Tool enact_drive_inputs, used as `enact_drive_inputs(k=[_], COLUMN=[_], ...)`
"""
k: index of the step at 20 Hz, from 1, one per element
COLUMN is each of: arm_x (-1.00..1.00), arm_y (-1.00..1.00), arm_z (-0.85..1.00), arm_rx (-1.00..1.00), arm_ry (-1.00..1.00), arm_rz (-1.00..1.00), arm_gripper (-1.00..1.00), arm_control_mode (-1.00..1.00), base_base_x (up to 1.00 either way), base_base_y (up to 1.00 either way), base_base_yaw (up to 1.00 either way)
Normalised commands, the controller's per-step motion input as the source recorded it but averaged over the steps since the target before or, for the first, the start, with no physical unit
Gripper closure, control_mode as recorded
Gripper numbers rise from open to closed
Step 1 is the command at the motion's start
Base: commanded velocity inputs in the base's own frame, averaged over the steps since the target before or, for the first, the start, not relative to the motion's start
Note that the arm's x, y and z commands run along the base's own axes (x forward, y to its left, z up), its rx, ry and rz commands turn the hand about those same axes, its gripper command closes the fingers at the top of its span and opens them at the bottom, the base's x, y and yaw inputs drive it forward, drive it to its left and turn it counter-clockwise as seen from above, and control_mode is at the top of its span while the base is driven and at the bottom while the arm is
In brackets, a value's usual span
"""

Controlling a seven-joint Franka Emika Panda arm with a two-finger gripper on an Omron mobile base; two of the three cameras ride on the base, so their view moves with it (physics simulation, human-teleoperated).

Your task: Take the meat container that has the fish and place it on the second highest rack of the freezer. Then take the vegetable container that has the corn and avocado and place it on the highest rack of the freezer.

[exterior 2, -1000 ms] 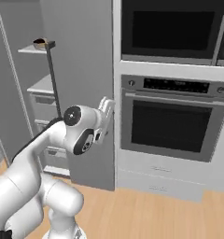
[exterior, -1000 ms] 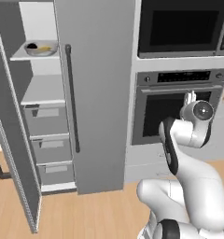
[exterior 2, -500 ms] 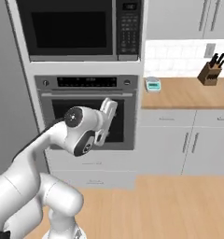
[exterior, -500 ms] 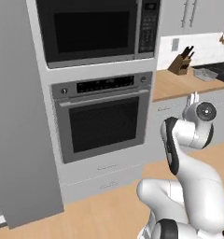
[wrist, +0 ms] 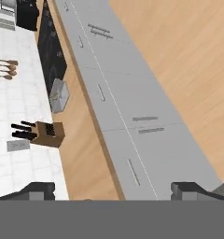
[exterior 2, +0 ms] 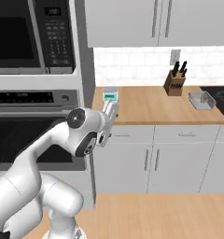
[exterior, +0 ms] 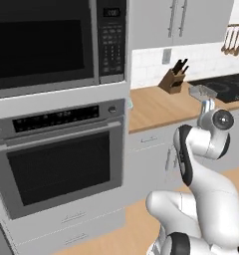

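Note:
My gripper (exterior: pixel 207 105) is raised in front of the arm's upper joint, also seen against the counter edge (exterior 2: pixel 112 108). In the hand view the gripper (wrist: pixel 115 190) is open, its two dark fingertips (wrist: pixel 39 189) far apart with nothing between them. A grey rectangular container (exterior: pixel 202 91) stands on the wooden counter by the cooktop, well away from the gripper (exterior 2: pixel 201 100) (wrist: pixel 59 95); I cannot make out its contents. The freezer, its racks, the fish, the vegetable container, corn and avocado are out of view.
A knife block (exterior 2: pixel 174 83) stands at the counter's back. The black cooktop (exterior: pixel 226 84) is at the right, and utensils (exterior: pixel 231 40) hang on the wall. The wall oven (exterior: pixel 57 164) and microwave (exterior: pixel 42 45) are at the left. A small teal-topped device (exterior 2: pixel 110 95) sits on the counter's left end.
The base has turned right: the views swept from the open freezer past the oven to the counter and cooktop. The arm keeps the same raised pose.

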Motion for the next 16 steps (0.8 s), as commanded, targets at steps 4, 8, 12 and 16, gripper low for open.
enact_drive_inputs(k=[4, 8, 12, 16], arm_x=[0.0, 0.0, 0.0, 0.0], arm_y=[0.0, 0.0, 0.0, 0.0], arm_z=[0.0, 0.0, 0.0, 0.0], arm_rx=[0.0, 0.0, 0.0, 0.0], arm_ry=[0.0, 0.0, 0.0, 0.0], arm_rz=[0.0, 0.0, 0.0, 0.0], arm_gripper=[-1.0, -1.0, -1.0, -1.0], arm_control_mode=[1.0, 1.0, 1.0, 1.0], base_base_x=[0.53, 0.82, 0.98, 0.97], base_base_y=[-1.0, -1.0, -1.0, -1.0], base_base_yaw=[-0.2, -0.05, 0.0, 0.01])
